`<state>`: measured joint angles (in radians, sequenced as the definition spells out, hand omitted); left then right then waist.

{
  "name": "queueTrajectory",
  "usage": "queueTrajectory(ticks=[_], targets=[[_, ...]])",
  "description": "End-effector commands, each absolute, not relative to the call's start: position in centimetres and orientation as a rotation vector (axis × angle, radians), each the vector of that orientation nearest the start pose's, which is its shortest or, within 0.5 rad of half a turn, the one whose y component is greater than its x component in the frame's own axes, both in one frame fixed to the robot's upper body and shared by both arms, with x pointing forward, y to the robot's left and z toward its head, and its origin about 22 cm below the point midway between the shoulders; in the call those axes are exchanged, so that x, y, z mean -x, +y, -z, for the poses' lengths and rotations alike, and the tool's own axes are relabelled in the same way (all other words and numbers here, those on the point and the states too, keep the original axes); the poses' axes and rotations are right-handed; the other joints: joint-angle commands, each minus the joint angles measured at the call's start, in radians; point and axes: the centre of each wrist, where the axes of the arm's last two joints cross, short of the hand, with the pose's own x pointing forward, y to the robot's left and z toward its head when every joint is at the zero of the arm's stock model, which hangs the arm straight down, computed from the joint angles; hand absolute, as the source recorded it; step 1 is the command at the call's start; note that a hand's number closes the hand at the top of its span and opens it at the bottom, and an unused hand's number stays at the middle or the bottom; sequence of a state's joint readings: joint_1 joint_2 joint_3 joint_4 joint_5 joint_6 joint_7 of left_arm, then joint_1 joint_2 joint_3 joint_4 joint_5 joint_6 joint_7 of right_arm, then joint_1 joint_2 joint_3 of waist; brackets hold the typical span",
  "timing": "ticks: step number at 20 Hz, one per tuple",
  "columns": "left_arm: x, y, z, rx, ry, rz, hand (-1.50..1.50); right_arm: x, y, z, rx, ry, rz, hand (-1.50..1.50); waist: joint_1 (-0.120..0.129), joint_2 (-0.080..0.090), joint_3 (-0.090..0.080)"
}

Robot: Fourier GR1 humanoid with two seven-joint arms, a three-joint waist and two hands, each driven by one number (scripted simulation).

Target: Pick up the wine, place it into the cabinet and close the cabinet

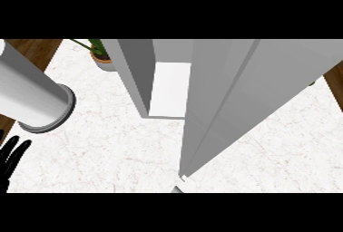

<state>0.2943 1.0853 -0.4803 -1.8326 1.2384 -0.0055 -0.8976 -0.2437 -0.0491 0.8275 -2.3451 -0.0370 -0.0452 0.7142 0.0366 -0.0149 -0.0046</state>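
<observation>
Cylinder: a thick white-grey cylindrical object is standing upright, well to the left of the tall grey cabinet, and its ringed base is resting on the counter.
Left hand: the black left hand is showing at the edge far left of the cabinet, just below the cylinder's base. Its fingers are pointing up, straight and released, grasping nothing.
Counter: a white marble counter top is spreading out on both sides of the cabinet and in front of it.
Floor: dark brown wooden boards are showing beyond the counter's edge, far left of the cabinet and again at its far right.
Plant: a green-leaved plant in a small terracotta-rimmed pot is standing just beside the cabinet's left wall, at the back.
Cabinet: it is standing open, its left wall rising toward the viewer.
Interior: a bare white panel is showing inside the cabinet, between the left wall and the door.
Door: a long grey flat door is swinging out from the cabinet's right side, narrowing to a tip near the counter's front edge.
Wine: where it is cannot be told from this view.
Right hand: it is out of the view, so its state cannot be told.
</observation>
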Motion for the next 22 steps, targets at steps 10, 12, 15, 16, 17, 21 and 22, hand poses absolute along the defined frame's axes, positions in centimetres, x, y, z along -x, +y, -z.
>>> queueTrajectory(ticks=[10, 12, 15, 16, 17, 21, 22], targets=[[-13.4, 39.6, -6.4, 0.414, -1.875, -0.184, -1.5, -13.3, -3.8, -20.5, -0.665, -1.862, -0.632, 1.5, 0.026, 0.007, 0.001], [-13.1, 41.1, -5.7, 0.404, -1.879, -0.17, -1.5, -15.4, -3.4, -21.1, -0.627, -1.856, -0.597, 1.5, 0.033, 0.017, -0.002], [-13.1, 41.5, -6.2, 0.418, -1.887, -0.187, -1.5, -17.2, -2.6, -22.0, -0.568, -1.872, -0.54, 1.5, 0.022, 0.014, 0.001], [-12.7, 41.7, -6.1, 0.416, -1.868, -0.19, -1.5, -18.1, -1.6, -22.0, -0.52, -1.896, -0.519, 1.5, 0.039, 0.014, -0.001], [-12.9, 41.7, -5.9, 0.437, -1.868, -0.188, -1.5, -19.1, -1.3, -23.2, -0.524, -1.888, -0.518, 1.5, 0.03, 0.017, 0.0], [-13.3, 43.0, -7.1, 0.42, -1.887, -0.144, -1.5, -24.1, -0.4, -25.5, -0.504, -1.88, -0.509, 1.5, 0.036, 0.023, 0.003], [-11.5, 44.5, -6.3, 0.404, -1.866, -0.176, -1.5, -24.7, -0.6, -25.2, -0.518, -1.871, -0.512, 1.5, 0.036, 0.019, 0.003]])
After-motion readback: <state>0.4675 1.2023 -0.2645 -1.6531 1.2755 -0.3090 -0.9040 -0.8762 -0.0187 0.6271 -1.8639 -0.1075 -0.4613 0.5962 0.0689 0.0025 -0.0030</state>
